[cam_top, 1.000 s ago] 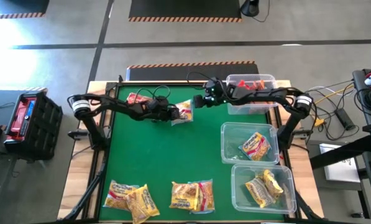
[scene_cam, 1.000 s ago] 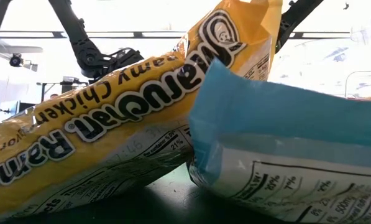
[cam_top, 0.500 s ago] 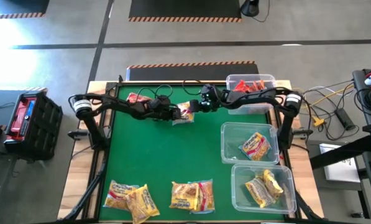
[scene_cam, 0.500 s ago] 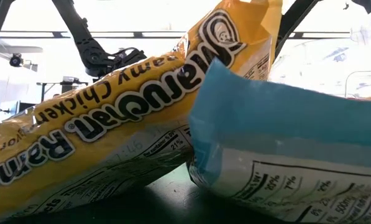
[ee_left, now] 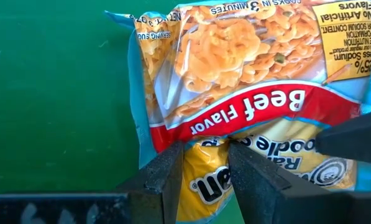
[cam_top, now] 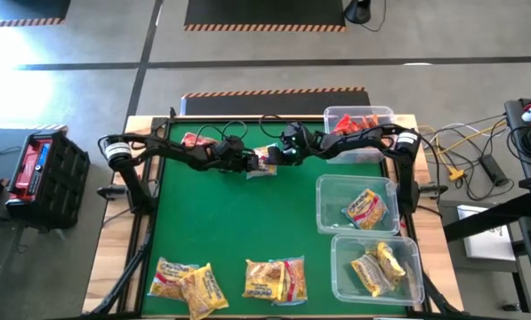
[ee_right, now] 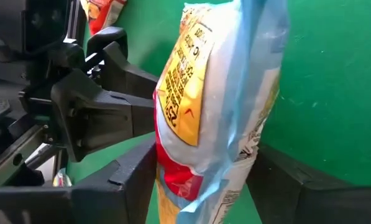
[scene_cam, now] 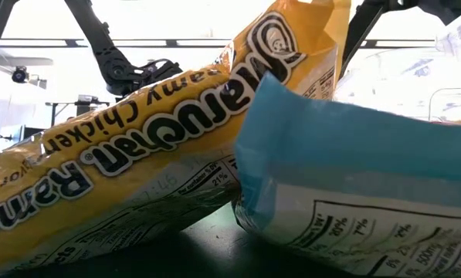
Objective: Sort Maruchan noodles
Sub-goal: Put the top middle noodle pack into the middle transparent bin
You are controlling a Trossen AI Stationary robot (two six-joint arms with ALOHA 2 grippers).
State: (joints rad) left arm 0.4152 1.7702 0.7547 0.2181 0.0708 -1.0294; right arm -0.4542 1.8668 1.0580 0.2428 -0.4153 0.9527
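At the far left of the green table (cam_top: 229,231) a red packet (cam_top: 192,140) lies flat behind the left arm; the left gripper (cam_top: 250,162) stands just right of it, its jaws closed on the lower edge of the beef-flavor packet (cam_top: 265,158), held clear of the table near the far edge; the right gripper (cam_top: 289,153) faces it from the other side, its open jaws straddling the same packet without yet pressing it, as the right wrist view shows.

Judged risk: a handover appears to be in progress; if the left jaws release before the right jaws close, the packet would drop to the table; if both pull while clamped, the thin film could tear or slip, since the plastic is slick and crinkly.

The packet is flat, light-blue at the edges, with a red band and yellow lower panel; it hangs edge-on between the grippers.

Further right stand three clear bins (cam_top: 354,203), the far one holding red packets, the two nearer ones yellow packets; unsorted yellow packets (cam_top: 274,277) lie along the near edge.
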